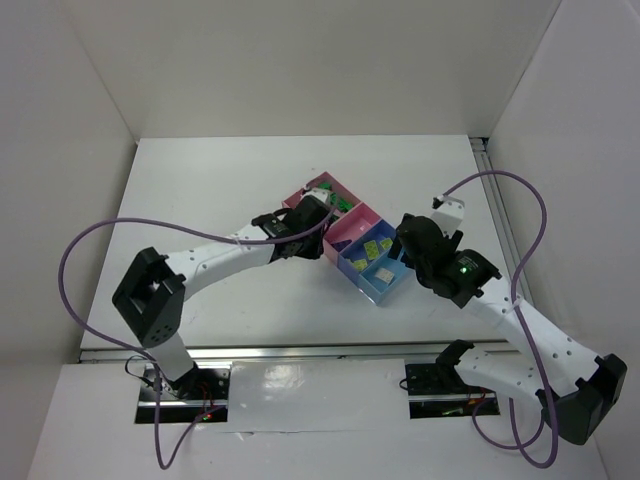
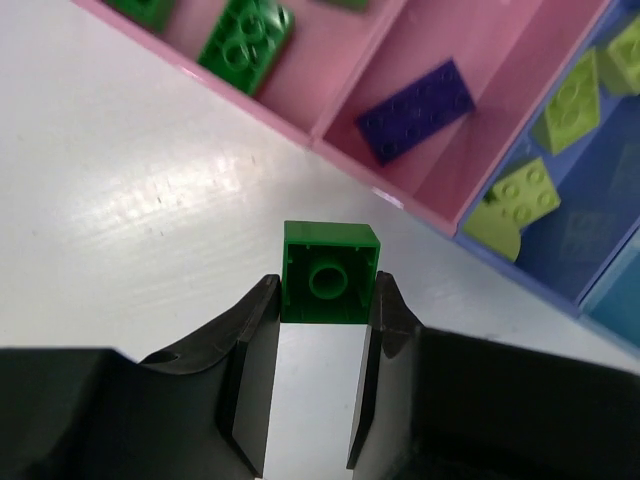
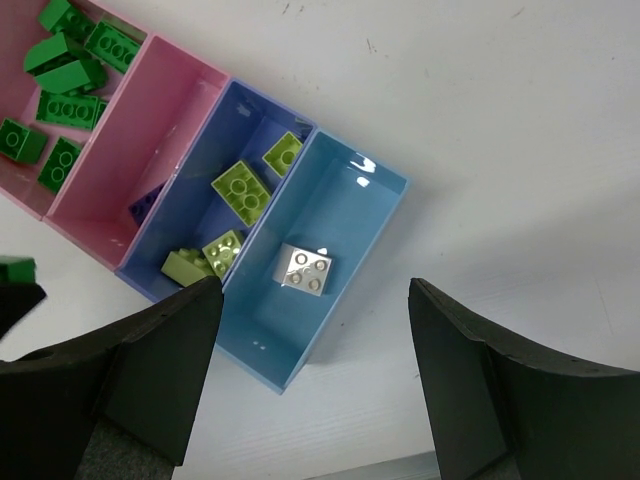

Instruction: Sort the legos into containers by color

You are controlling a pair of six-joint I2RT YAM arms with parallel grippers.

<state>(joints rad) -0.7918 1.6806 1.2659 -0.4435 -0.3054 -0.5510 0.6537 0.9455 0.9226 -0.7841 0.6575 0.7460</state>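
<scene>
left claw (image 2: pixel 328 300): pinched shut on one dark green brick (image 2: pixel 330 250), its hollow underside facing the wrist camera.
held brick: over the table (image 2: pixel 130 200), just outside the wall of the second pink bin (image 2: pixel 440 40); lifted.
right claw (image 3: pixel 315 300): jaws wide apart, holding nothing, above the light blue bin (image 3: pixel 345 195).
end pink bin (image 3: pixel 15 90): heap of green bricks (image 3: pixel 70 105).
second pink bin: one purple brick (image 2: pixel 417 108).
periwinkle bin (image 3: pixel 250 125): four yellow-green bricks (image 3: pixel 240 188).
light blue bin: one white brick (image 3: pixel 303 270).
</scene>
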